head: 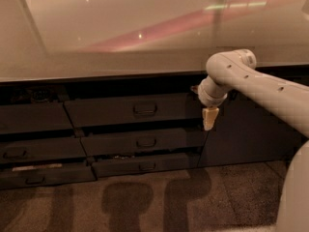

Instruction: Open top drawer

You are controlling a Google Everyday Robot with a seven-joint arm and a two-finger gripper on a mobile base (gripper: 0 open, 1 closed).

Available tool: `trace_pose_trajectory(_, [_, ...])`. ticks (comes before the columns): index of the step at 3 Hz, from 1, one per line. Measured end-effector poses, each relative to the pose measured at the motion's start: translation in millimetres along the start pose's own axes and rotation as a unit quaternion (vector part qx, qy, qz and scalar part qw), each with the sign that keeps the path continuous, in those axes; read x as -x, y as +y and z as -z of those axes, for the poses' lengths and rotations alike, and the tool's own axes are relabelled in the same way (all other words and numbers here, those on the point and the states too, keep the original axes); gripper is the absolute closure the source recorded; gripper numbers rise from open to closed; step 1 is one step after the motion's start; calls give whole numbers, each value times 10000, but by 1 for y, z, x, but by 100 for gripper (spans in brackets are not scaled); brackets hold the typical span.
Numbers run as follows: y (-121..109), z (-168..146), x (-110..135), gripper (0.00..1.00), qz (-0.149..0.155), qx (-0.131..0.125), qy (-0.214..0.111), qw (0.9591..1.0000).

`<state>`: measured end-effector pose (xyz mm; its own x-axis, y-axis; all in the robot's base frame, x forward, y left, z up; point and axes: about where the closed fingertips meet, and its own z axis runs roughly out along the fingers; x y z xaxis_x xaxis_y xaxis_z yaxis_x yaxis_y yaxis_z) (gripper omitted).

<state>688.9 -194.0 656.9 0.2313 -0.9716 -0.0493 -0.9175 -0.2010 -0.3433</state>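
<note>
The top drawer [120, 110] is the wide dark grey front just under the pale countertop, with a small rectangular pull handle [145, 109] at its centre. Its front lies about in line with the fronts beside it. My gripper [210, 118] hangs pointing down from the white arm [260, 83], just off the drawer's right end and level with its lower edge. It is well right of the handle. The pale fingertips are apart, wide open, with nothing held.
Two narrower drawer fronts [145, 142] [145, 166] sit below the top one, and more fronts stack at the left [29, 151]. A dark cabinet panel [246, 134] stands behind the gripper. The countertop [120, 37] overhangs above, and speckled floor [145, 202] runs along the bottom.
</note>
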Motion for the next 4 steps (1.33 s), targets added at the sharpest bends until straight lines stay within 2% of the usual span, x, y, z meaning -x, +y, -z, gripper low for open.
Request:
trace_pose_trajectory(1, [3, -1, 3, 0, 305, -66, -381, 9988])
trace_pose_trajectory(2, [3, -1, 3, 0, 304, -65, -381, 9988])
trace_pose_trajectory(4, [2, -29, -32, 0, -238, 268, -351, 9987])
